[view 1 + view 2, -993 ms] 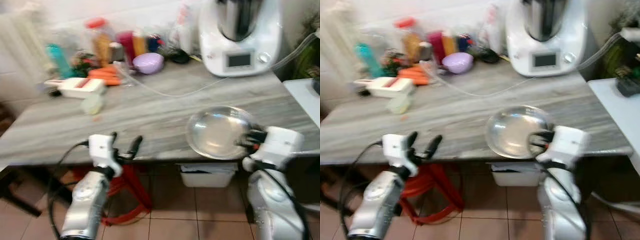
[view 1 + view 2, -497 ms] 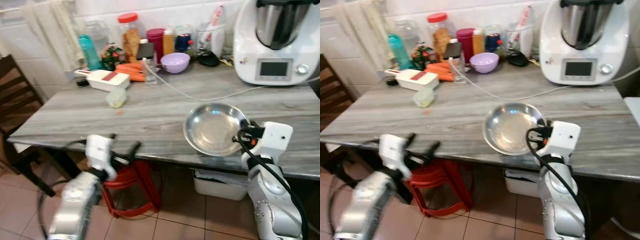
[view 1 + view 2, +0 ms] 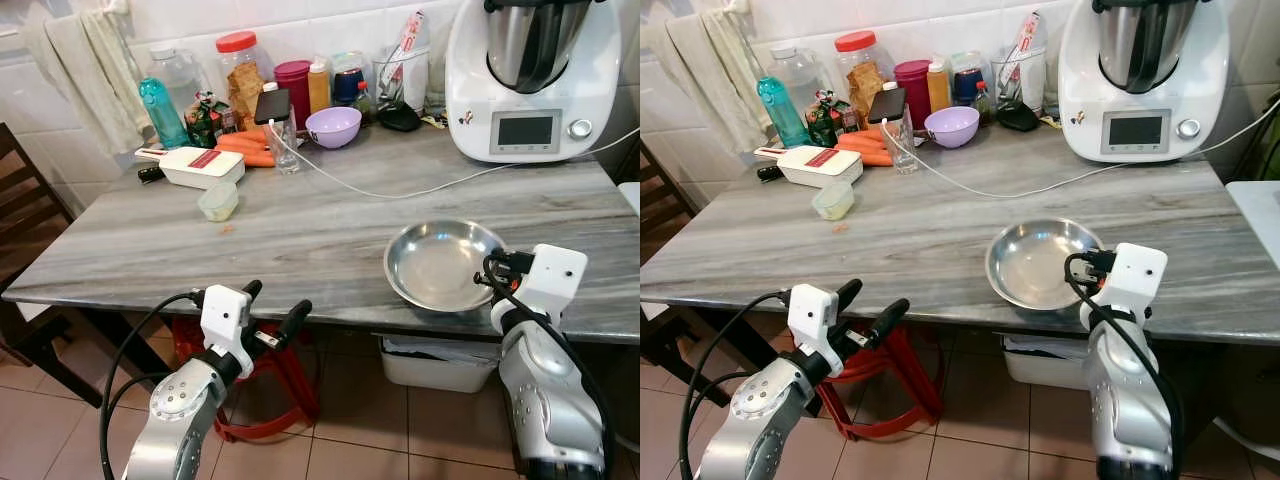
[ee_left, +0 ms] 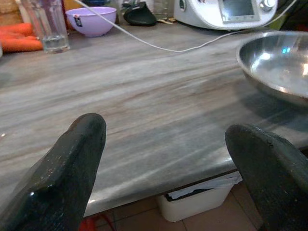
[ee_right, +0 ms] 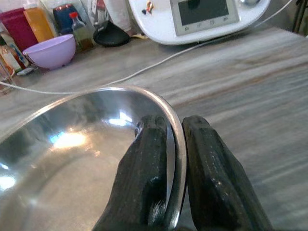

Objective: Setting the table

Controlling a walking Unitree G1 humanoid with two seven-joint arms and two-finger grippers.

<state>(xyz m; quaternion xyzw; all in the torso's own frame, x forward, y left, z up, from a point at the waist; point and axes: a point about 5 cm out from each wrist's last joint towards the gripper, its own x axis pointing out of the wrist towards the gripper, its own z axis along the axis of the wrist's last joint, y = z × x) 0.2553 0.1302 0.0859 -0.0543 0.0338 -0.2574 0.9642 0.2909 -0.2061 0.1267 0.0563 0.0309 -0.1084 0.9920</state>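
Note:
A shiny steel bowl [image 3: 440,262] is held just above the grey marbled table [image 3: 300,220] near its front edge. My right gripper [image 3: 497,268] is shut on the bowl's right rim; in the right wrist view its two fingers [image 5: 151,168] pinch the rim [image 5: 177,139] from inside and outside. My left gripper [image 3: 272,312] stands open just in front of the table's front edge, left of the bowl, with nothing between its fingers [image 4: 72,163]. The steel bowl [image 4: 276,65] also shows in the left wrist view.
At the back of the table stand a white kitchen machine [image 3: 530,75], a purple bowl [image 3: 333,126], jars and bottles [image 3: 240,85], carrots [image 3: 250,148] and a white slicer [image 3: 200,166]. A cable [image 3: 400,190] crosses the top. A red stool [image 3: 260,370] and white bin [image 3: 435,360] sit underneath.
The camera has swung and steadied, so the blur is gone. My right gripper still holds the bowl's rim at the table's front; the left arm has moved slightly.

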